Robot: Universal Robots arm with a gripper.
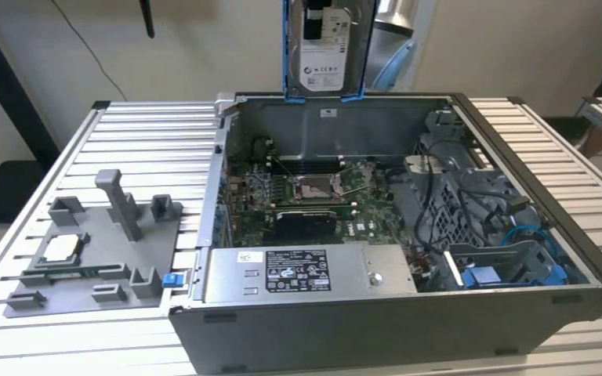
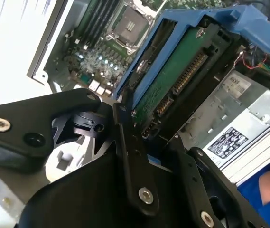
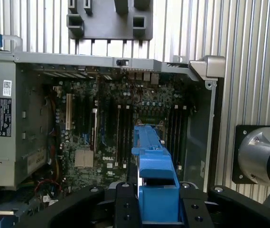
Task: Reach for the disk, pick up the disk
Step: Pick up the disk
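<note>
Blue-framed disk (image 1: pixel 322 51) clamped upright in pincer (image 3: pixel 158 202), above open computer case (image 1: pixel 520 313)

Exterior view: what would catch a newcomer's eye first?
The disk in its blue bracket hangs upright above the far wall of the open computer case, clamped in the claw. Inside the case the motherboard lies exposed; a grey fixture plate sits on the exterior view's left.

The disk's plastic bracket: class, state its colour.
Bright blue. The bracket framing the disk shows best in the first wrist view.
</note>
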